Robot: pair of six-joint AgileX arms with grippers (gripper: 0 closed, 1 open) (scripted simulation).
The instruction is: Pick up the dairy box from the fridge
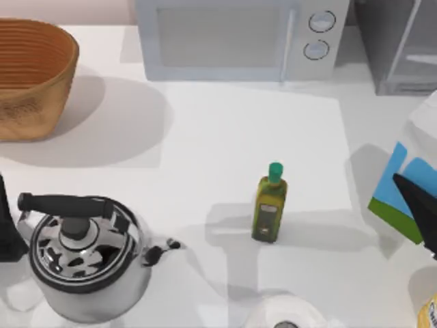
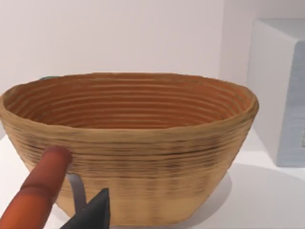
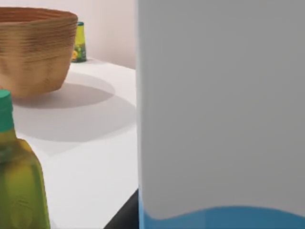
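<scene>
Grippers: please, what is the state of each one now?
Left gripper: by the basket, fingers cannot be told.
Right gripper: at the dairy box, grip cannot be told.

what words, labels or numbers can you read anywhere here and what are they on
No text can be read.
Oil bottle: a label on its front, too blurred to read.
Microwave: two round knobs, no legible marks.
Dairy box: white, blue and green panels, no lettering visible.
Small bottle behind the basket: a picture label, too small to read.
</scene>
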